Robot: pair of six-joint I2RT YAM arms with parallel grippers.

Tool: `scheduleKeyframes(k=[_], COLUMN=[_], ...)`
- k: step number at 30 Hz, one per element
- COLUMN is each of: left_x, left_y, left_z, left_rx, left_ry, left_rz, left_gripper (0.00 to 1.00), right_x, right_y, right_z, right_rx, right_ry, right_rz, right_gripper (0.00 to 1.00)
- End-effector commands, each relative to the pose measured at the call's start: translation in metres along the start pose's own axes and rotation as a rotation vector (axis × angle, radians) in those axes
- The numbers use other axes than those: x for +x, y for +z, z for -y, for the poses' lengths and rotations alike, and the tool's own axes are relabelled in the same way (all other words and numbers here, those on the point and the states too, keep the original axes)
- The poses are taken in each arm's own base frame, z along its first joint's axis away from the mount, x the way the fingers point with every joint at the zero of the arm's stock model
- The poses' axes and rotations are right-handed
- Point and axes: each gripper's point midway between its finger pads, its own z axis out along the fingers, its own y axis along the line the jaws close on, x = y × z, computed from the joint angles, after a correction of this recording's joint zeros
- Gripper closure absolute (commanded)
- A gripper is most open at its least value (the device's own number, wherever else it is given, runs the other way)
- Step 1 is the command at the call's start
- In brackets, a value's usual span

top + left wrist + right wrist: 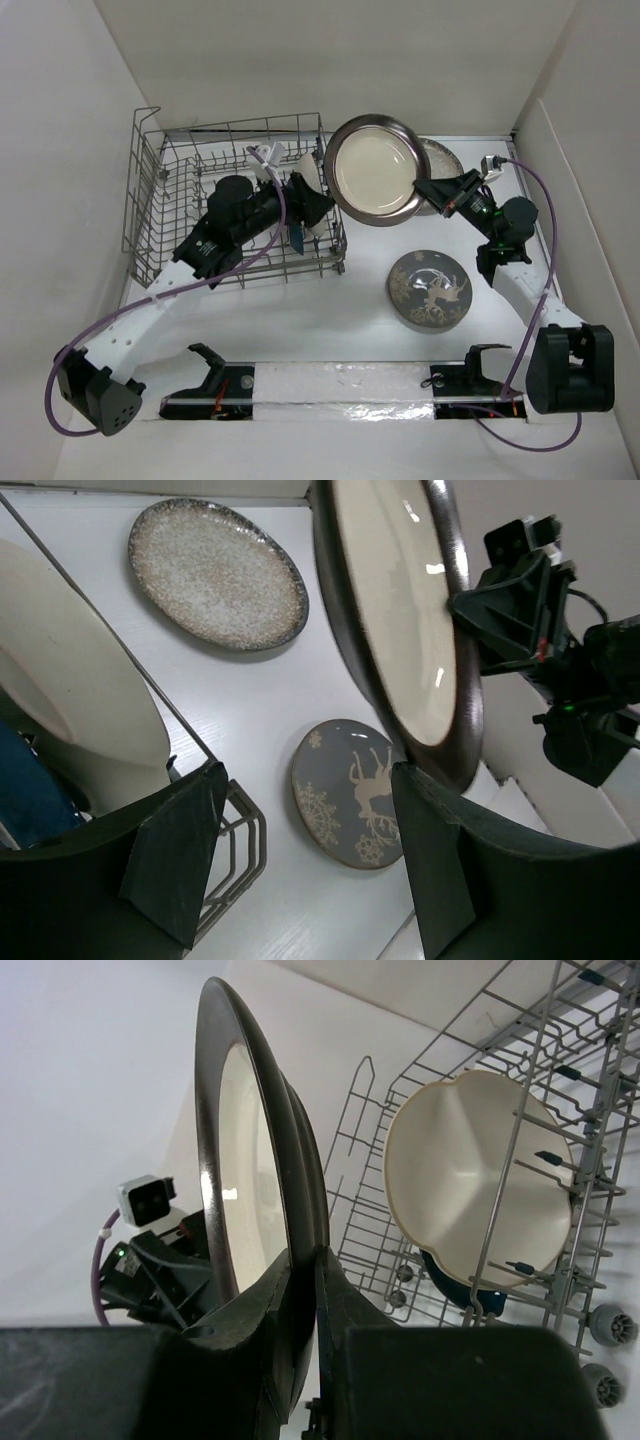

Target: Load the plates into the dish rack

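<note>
White panel walls [60, 150] enclose a white table [300, 320] on the left, far and right sides. The dish rack [135, 190] occupies the far left of the table. The left arm [230, 225], trailing a purple cable [260, 255], reaches across it from the near left. The silver-rimmed cream plate [375, 170] is held off the table, tilted up on edge, just right of the rack's far right corner. In the top view it covers the left part of the speckled grey-beige plate [445, 155], which lies flat at the far right. The right gripper [312, 1260] is clamped on the rim of the silver-rimmed plate, one finger on each face. The cream three-section plate [470, 1190] stands on edge among the tines at the right end of the rack. The dark blue teardrop dish [450, 1270] is just beside it, mostly hidden. The grey plate with white deer design [430, 288] lies flat on the near right of the table, well apart from the rack. The left gripper [305, 780] hangs over the rack's right end, its fingers spread with nothing between them. The raised plate stands between the two grippers.
</note>
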Motion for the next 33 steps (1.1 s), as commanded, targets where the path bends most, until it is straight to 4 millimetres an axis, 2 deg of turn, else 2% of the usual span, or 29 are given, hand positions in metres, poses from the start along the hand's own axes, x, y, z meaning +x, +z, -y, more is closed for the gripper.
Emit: scheduleKeyframes(k=[1,4,7,10,17,20,21,24,25,27,28,31,33], left_x=[-0.019,-0.022,-0.024,-0.027,-0.030,-0.028,-0.028,-0.031,-0.032,-0.034,-0.035,-0.048,-0.069], left_y=[-0.022,-0.030,-0.028,-0.019,0.009,0.012,0.012,0.010,0.010,0.009,0.008,-0.004,-0.019], left_z=[0.014,0.018,0.022,0.025,0.009,0.003,0.004,0.007,0.007,0.005,0.002,0.002,0.002], left_rx=[0.062,0.090,0.109,0.125,0.053,0.031,0.037,0.051,0.049,0.036,0.015,-0.018,-0.068], left_ry=[0.033,0.036,0.037,0.042,0.050,0.050,0.049,0.047,0.048,0.047,0.050,0.077,0.094], left_rz=[0.071,0.093,0.099,0.093,0.067,0.068,0.069,0.087,0.093,0.101,0.104,0.139,0.206], left_gripper=[0.36,0.34,0.33,0.33,0.35,0.39,0.41,0.57,0.74,0.96,1.00,1.00,1.00], right_x=[-0.013,-0.013,-0.007,0.002,0.024,0.028,0.028,0.042,0.049,0.053,0.058,0.063,0.068], right_y=[0.000,0.001,0.001,0.006,0.014,0.015,0.016,0.023,0.025,0.028,0.029,0.032,0.035], right_z=[-0.044,-0.035,-0.029,-0.032,-0.043,-0.043,-0.040,-0.031,-0.032,-0.025,-0.024,-0.016,-0.013], right_rx=[-0.152,-0.135,-0.133,-0.137,-0.163,-0.166,-0.159,-0.145,-0.158,-0.147,-0.150,-0.133,-0.125], right_ry=[-0.106,-0.101,-0.089,-0.093,-0.107,-0.105,-0.107,-0.084,-0.080,-0.067,-0.060,-0.054,-0.062], right_rz=[0.055,0.053,0.040,0.015,-0.044,-0.055,-0.056,-0.095,-0.112,-0.123,-0.140,-0.161,-0.178], right_gripper=[1.00,1.00,1.00,1.00,1.00,1.00,1.00,1.00,1.00,1.00,1.00,0.98,0.84])
